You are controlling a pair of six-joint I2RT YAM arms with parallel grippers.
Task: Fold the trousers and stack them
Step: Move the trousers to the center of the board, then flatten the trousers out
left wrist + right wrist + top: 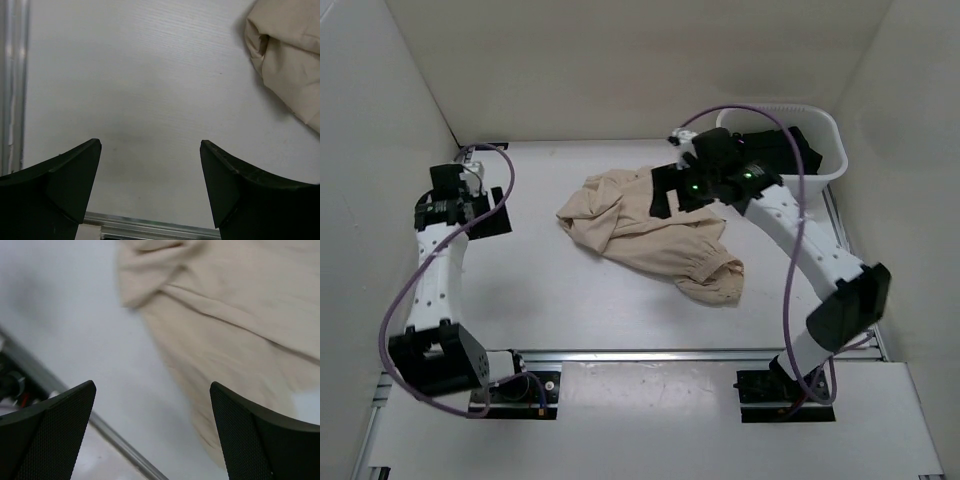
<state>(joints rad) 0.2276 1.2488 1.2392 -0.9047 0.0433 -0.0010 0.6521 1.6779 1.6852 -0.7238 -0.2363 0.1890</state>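
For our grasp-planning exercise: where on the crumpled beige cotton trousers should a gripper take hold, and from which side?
Probably the gathered leg end of the crumpled beige cotton trousers, taken from above on the near-right side: it sticks out clear of the heap, so the open right gripper could pinch it.

High rear overhead view onto the whole table (540,300); both wrist views close, downward, trousers (640,225) common to all.

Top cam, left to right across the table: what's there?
left gripper → trousers → bin. The right gripper is left out because it overlaps the trousers.
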